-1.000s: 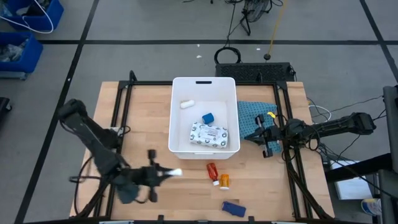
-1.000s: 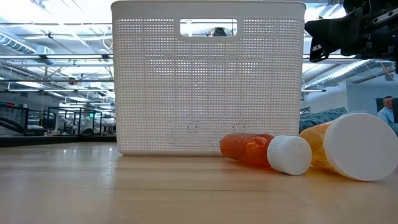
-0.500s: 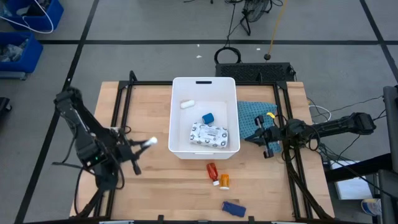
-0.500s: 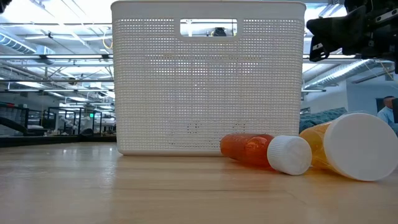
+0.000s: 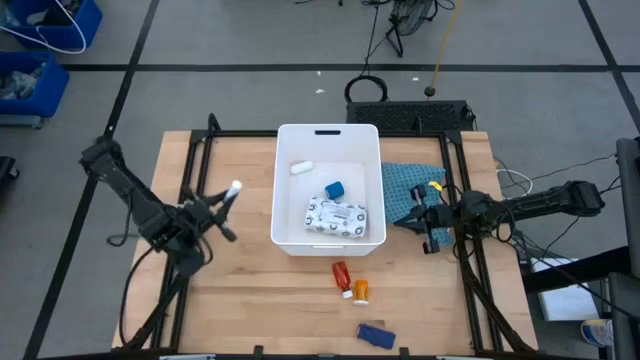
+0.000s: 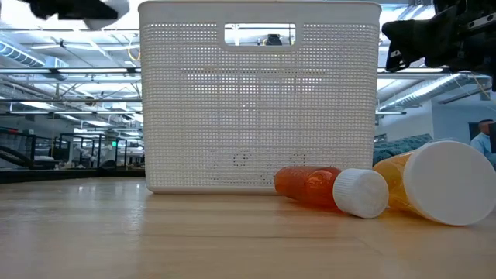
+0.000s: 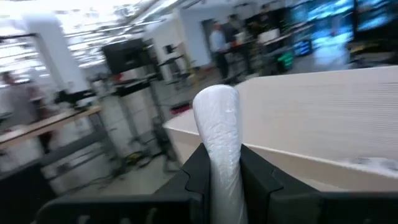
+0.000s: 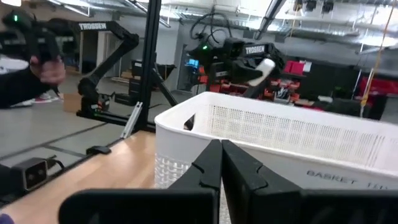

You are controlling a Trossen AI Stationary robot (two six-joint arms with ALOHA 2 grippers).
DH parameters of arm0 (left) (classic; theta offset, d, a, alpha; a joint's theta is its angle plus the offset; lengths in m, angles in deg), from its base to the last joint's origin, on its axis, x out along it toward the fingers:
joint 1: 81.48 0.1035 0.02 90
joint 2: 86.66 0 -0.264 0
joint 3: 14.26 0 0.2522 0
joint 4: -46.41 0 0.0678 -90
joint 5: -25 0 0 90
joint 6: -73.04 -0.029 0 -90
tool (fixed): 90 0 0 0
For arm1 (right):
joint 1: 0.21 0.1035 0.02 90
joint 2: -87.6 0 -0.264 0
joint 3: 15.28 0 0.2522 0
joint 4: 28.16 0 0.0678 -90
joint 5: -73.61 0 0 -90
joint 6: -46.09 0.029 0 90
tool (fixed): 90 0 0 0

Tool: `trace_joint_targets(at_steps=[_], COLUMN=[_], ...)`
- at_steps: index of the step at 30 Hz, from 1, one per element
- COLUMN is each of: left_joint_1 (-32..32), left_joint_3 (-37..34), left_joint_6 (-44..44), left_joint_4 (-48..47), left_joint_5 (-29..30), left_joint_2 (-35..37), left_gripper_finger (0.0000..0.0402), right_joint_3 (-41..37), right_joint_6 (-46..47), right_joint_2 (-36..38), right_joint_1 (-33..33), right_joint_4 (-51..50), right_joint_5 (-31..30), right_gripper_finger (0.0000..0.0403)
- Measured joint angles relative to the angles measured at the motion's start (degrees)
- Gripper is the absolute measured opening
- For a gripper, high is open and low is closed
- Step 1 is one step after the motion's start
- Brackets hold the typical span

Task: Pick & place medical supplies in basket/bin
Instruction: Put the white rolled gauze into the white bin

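Midway through the sort, the left gripper (image 5: 222,203), jaws clamped on a white tube (image 5: 231,191), hovers beside the white tub (image 5: 281,190). Inside lie a patterned packet (image 5: 344,215), blue cube (image 5: 335,188) and small white item (image 5: 301,167). On the table remain a red bottle (image 5: 341,274), orange bottle (image 5: 360,290) and dark blue piece (image 5: 371,334). The right gripper (image 5: 425,222) waits over the teal cloth (image 5: 400,188), jaws together.
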Motion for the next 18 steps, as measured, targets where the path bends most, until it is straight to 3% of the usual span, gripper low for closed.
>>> trace_joint_targets(at_steps=[2,5,7,11,14,18], left_joint_1=[2.8,8.2,12.5,20.3,25.4,34.2], left_joint_3=[1.7,4.5,5.9,7.1,9.2,14.6], left_joint_6=[-7.7,-24.6,-39.4,-66.1,-75.6,-75.4], left_joint_4=[2.9,12.1,22.9,47.8,55.8,54.3], left_joint_5=[-0.7,-6.3,-14.1,-36.2,-44.7,-55.4], left_joint_2=[0.8,1.1,0.9,0.9,1.2,0.1], left_gripper_finger=[0.0053,0.0054,0.0055,0.0056,0.0056,0.0056], right_joint_3=[0.0,0.0,0.0,0.0,0.0,0.0], right_joint_6=[-1.8,-6.4,-9.1,-12.0,-13.2,-14.5], right_joint_2=[0.0,0.0,0.0,0.0,0.0,0.0], right_joint_1=[0.0,0.0,0.0,0.0,0.0,0.0], right_joint_4=[0.0,0.5,2.2,5.5,8.6,11.4], right_joint_5=[0.0,-0.3,-0.3,-0.3,-0.4,-0.5], right_gripper_finger=[0.0000,0.0000,0.0000,0.0000,0.0000,0.0000])
